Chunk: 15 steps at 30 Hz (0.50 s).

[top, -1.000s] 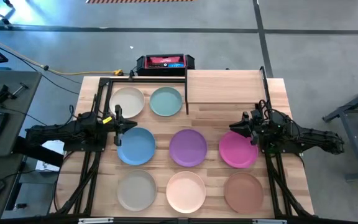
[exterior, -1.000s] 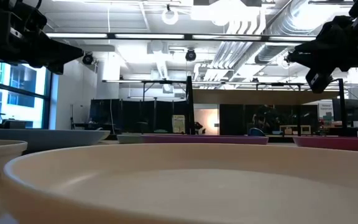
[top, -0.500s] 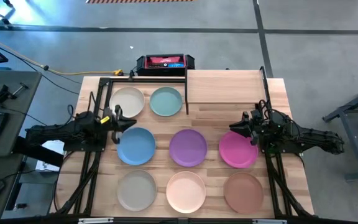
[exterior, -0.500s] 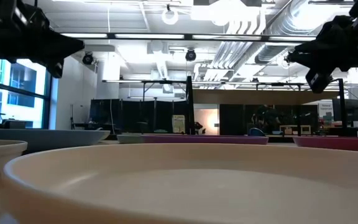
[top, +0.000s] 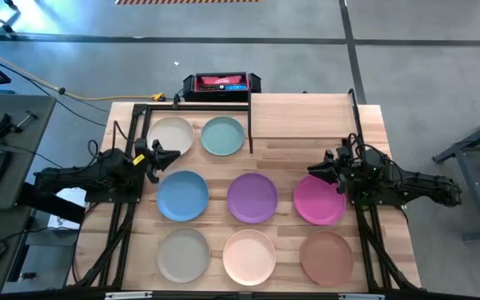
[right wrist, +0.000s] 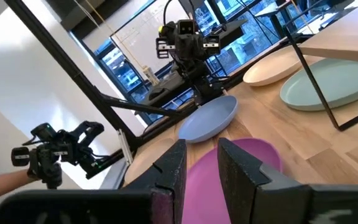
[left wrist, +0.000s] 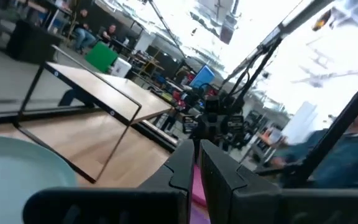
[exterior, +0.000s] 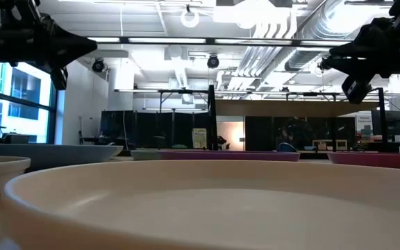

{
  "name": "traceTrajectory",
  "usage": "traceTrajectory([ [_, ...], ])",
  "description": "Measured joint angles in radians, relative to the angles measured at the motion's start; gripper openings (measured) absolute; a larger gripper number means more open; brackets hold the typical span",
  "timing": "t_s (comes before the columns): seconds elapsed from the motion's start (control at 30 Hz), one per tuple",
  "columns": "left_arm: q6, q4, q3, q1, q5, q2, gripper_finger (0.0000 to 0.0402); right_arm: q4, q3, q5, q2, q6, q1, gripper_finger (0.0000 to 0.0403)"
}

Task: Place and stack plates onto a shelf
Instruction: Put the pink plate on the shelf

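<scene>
peach plate [exterior: 207, 208]: cut off by low view's edge | far room: blurred

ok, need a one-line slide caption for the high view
Eight plates on the table, none on the shelf yet; left gripper above the blue plate, right gripper by the magenta plate.
</scene>
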Motion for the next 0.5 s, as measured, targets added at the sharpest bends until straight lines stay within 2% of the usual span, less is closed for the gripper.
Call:
traceTrajectory([
  [0.33, -0.037, 0.014, 0.0, 0.0, -0.021, 0.0, 0.0017, 0.008, 0.0, 0.001, 0.0, 0.051, 0.0, 0.0073],
  [0.5, -0.162, 0.027, 0.0, 0.0, -0.065, 0.0, 0.0017, 0.099, 0.0, 0.003, 0.0, 0.041, 0.0, 0.0073],
])
